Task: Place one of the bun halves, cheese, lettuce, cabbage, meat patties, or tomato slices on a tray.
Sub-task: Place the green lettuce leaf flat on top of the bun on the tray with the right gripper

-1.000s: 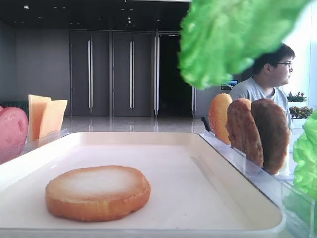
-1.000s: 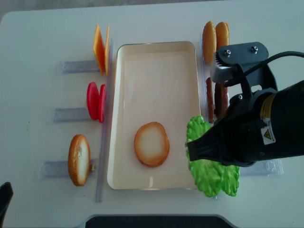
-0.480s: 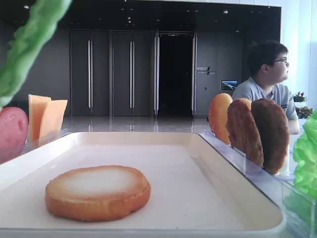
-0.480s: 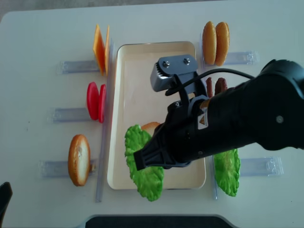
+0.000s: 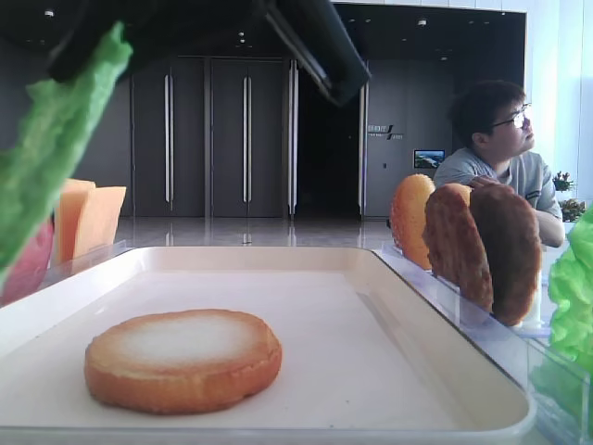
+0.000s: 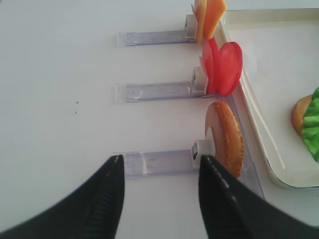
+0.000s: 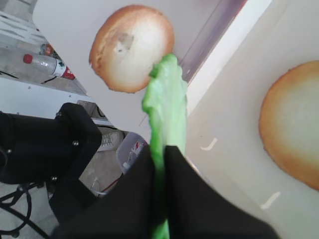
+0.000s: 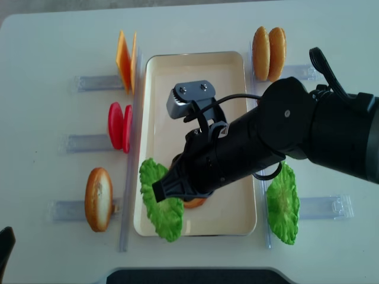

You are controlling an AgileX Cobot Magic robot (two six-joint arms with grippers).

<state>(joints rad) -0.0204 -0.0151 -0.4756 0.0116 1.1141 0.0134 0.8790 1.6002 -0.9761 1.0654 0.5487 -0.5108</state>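
My right gripper [image 7: 159,149] is shut on a frilly green lettuce [image 7: 167,99] leaf. Seen from above, this lettuce [image 8: 160,204] hangs over the front left rim of the cream tray [image 8: 195,77], with the right gripper [image 8: 161,190] just above it. A bun half [image 5: 182,359] lies pale face up on the tray [image 5: 389,362]; from above the arm hides most of it. My left gripper [image 6: 160,162] stands open and empty over the table, beside a bun half [image 6: 227,137] upright in a clear rack.
Clear racks flank the tray. On the left stand cheese [image 8: 125,59], tomato slices [image 8: 120,125] and a bun half [image 8: 98,198]. On the right are two bun halves [image 8: 267,53], meat patties [image 5: 482,246] and another lettuce leaf [image 8: 283,204]. A person sits behind.
My right gripper has carried the lettuce from the right-hand rack across the tray to its front left rim. The bun half on the tray has not moved.
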